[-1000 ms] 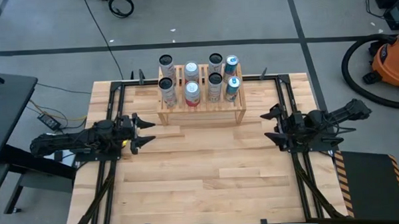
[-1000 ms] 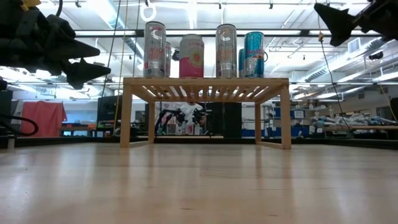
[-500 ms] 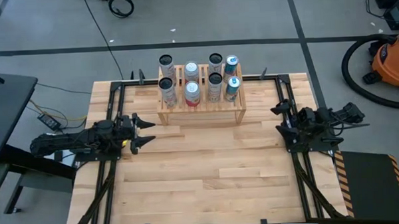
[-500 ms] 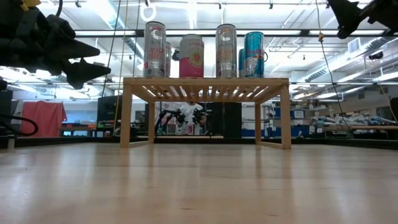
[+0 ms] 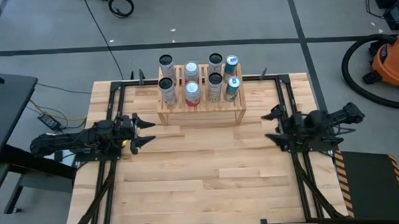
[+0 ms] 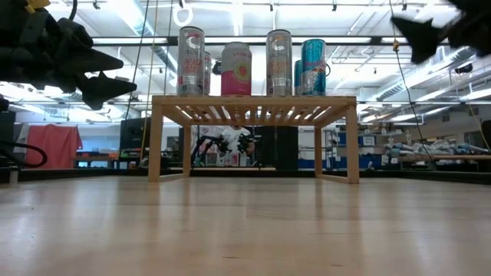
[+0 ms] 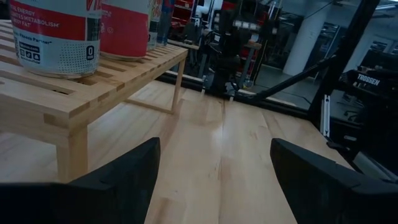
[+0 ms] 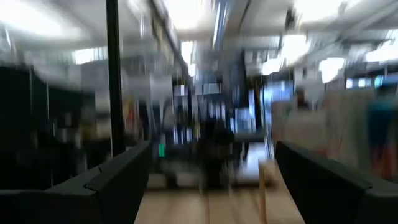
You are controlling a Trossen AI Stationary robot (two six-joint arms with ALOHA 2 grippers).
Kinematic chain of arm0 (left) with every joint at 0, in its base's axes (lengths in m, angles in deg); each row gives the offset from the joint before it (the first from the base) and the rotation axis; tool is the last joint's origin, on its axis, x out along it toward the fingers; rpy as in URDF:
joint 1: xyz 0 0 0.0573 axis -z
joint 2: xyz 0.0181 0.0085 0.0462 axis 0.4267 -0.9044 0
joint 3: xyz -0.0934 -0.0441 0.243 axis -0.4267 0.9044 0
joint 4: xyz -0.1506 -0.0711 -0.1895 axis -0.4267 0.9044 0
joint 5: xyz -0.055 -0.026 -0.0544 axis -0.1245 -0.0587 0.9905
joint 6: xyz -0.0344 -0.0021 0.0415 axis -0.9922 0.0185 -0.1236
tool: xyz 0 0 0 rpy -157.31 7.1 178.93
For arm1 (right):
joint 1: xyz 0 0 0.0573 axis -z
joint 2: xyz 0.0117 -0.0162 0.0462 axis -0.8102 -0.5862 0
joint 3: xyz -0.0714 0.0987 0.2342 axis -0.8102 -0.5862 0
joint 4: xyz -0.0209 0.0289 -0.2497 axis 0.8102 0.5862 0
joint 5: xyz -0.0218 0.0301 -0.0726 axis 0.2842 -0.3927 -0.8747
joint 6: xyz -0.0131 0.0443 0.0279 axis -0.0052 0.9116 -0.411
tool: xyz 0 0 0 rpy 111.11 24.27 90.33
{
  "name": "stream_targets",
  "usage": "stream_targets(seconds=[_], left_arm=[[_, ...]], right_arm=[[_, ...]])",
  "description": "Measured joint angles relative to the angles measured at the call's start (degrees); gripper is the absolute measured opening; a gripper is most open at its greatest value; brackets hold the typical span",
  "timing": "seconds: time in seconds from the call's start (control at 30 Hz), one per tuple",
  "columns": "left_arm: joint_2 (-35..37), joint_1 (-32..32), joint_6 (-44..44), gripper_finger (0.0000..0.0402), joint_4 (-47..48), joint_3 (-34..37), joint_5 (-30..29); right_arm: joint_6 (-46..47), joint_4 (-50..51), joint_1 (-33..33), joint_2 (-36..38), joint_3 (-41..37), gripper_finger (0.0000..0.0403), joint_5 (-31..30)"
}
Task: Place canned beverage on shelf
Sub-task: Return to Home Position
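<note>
Since neither pincer carries anything, what is left of the job looks to be only parking the two arms, and the care lies in not disturbing what is already set. Nearest, the pale wooden desk [image 5: 209, 185] shows bare plank between the two arm rails. At mid-depth the left pincer [image 5: 147, 132] hangs over the left rail, its fingers spread wide and empty, pointing inward. Opposite it the right pincer [image 5: 272, 125] hangs over the right rail, likewise spread wide with nothing between its fingers. Farther back, at the desk's far edge, stands the shelf [image 5: 200, 106]. On its slatted top eight cans [image 5: 192, 93] stand upright in two rows of four, with a teal can [image 5: 232, 87] at the right end of each row. Seen from desk height, both pincers sit raised to about the height of the cans, each out beyond one end of the shelf and apart from it. A good return, I judge, draws each arm back along its own rail and away from the shelf, never inward, since at this height a sideways swing would meet the end cans. Keeping the fingers parted and the motion slow, the arms should settle low only once they are well apart from the shelf.
</note>
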Motion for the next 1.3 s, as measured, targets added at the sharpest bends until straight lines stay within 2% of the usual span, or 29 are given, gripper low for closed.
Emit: stream_targets(seconds=[0.2, 0.47, 1.3], left_arm=[[0.0, 0.0, 0.03, 0.0307, 0.0, 0.0, 0.0], [0.0, 0.0, 0.0, 0.0307, 0.0, 0.0, 0.0], [-0.02, -0.01, 0.02, 0.0307, 0.02, 0.0, 0.0]], right_arm=[[0.01, 13.75, 0.0, -0.02, 0.0, 0.0352, 0.0], [0.01, 19.83, 0.0, -0.02, 0.0, 0.0352, 0.02], [0.0, 20.04, 0.0, -0.02, 0.0, 0.0352, 0.04]])
